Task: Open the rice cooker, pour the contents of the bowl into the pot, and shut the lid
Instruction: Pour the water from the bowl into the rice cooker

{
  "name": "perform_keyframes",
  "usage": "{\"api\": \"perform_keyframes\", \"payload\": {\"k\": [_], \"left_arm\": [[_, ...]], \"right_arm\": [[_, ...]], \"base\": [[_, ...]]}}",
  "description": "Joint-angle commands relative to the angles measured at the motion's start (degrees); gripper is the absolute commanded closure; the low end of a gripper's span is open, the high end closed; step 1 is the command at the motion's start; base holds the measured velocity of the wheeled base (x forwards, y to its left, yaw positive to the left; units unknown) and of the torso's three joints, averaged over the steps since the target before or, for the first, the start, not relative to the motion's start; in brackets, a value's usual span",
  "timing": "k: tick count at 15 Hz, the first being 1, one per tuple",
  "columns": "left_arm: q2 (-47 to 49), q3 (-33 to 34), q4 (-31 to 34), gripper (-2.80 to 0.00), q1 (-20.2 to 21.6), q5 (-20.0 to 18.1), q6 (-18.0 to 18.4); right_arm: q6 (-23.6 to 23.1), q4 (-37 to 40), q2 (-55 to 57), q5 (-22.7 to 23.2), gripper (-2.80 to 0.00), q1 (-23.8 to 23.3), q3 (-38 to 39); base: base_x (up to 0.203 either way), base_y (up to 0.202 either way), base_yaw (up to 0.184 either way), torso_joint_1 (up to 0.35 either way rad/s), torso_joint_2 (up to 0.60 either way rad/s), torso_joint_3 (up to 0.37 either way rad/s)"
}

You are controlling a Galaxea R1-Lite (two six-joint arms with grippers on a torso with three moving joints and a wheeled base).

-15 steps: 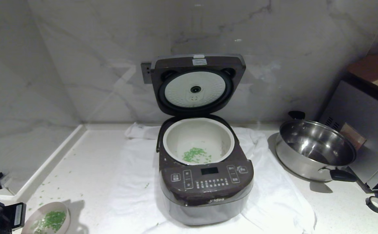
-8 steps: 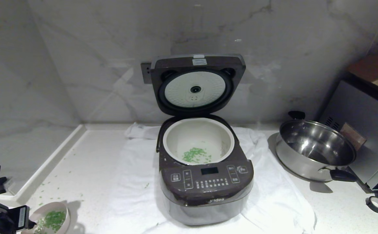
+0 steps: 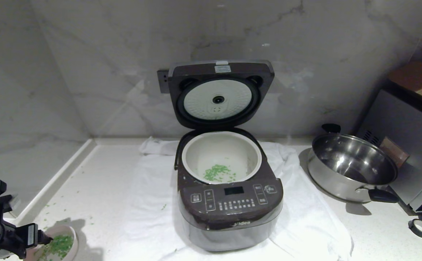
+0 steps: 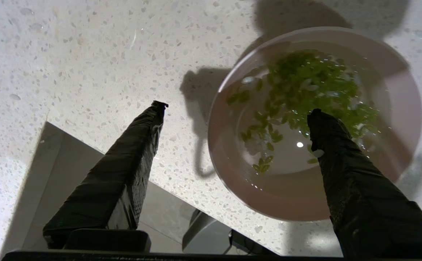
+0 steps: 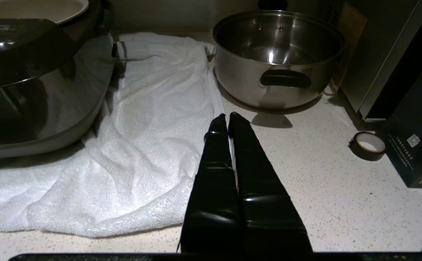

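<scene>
Two black fingers [image 4: 134,152] of the left pincer [image 4: 234,108] stood spread apart above the pink bowl [image 3: 69,235] at the near left corner of the bench [image 3: 98,188], where half a second before they had been closing in at the bowl's rim and a second before were pressed together. One finger hung over the bare speckled bench beside the bowl, the other over its white inside; whether that fingertip touched the bowl could not be told, and nothing was gripped. Many green bits [image 4: 305,94] lay in the bowl, while a smaller heap [image 3: 218,173] sat in the cream pot [image 3: 196,152] of the rice cooker [image 3: 229,210], which stood on a white towel [image 3: 305,224] with its lid [image 3: 220,94] raised against the marble wall. Stray green flecks dotted the bench near the bowl. Judging by the opening fingers, the bowl was about to be gripped, leaving another pour and the closing of the lid to come. The right pincer [image 5: 225,116] rested clenched and empty, well above the bench near the steel pan [image 3: 352,166].
</scene>
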Motion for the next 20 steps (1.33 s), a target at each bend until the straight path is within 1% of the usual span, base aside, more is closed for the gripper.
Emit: {"api": "perform_keyframes", "payload": {"k": [1, 3, 6, 8, 10, 12, 15, 16, 20], "left_arm": [[3.5, -0.4, -0.3, -2.80, 1.9, -0.3, -0.1], [5.0, -0.3, -0.3, -2.80, 3.4, -0.6, -0.1], [5.6, 0.1, -0.3, -2.80, 4.4, -2.4, -0.1], [6.2, 0.2, -0.3, -2.80, 4.7, -3.1, -0.1], [6.2, 0.6, -0.1, -2.80, 4.9, -4.8, -0.1], [7.2, 1.2, -0.2, -2.80, 4.8, -5.0, -0.1], [8.8, 1.4, -0.3, -2.80, 4.7, -6.7, -0.2], [9.2, 1.7, -0.4, 0.00, 4.7, -7.0, -0.3], [9.6, 1.7, -0.4, 0.00, 4.6, -7.1, -0.8]], "right_arm": [[0.0, 0.0, 0.0, 0.0, 0.00, 0.0, 0.0], [0.0, 0.0, 0.0, 0.0, 0.00, 0.0, 0.0], [0.0, 0.0, 0.0, 0.0, 0.00, 0.0, 0.0], [0.0, 0.0, 0.0, 0.0, 0.00, 0.0, 0.0], [0.0, 0.0, 0.0, 0.0, 0.00, 0.0, 0.0], [0.0, 0.0, 0.0, 0.0, 0.00, 0.0, 0.0], [0.0, 0.0, 0.0, 0.0, 0.00, 0.0, 0.0], [0.0, 0.0, 0.0, 0.0, 0.00, 0.0, 0.0], [0.0, 0.0, 0.0, 0.0, 0.00, 0.0, 0.0]], "base": [[0.000, 0.000, 0.000, 0.000, 0.00, 0.000], [0.000, 0.000, 0.000, 0.000, 0.00, 0.000], [0.000, 0.000, 0.000, 0.000, 0.00, 0.000], [0.000, 0.000, 0.000, 0.000, 0.00, 0.000], [0.000, 0.000, 0.000, 0.000, 0.00, 0.000], [0.000, 0.000, 0.000, 0.000, 0.00, 0.000], [0.000, 0.000, 0.000, 0.000, 0.00, 0.000], [0.000, 0.000, 0.000, 0.000, 0.00, 0.000], [0.000, 0.000, 0.000, 0.000, 0.00, 0.000]]}}
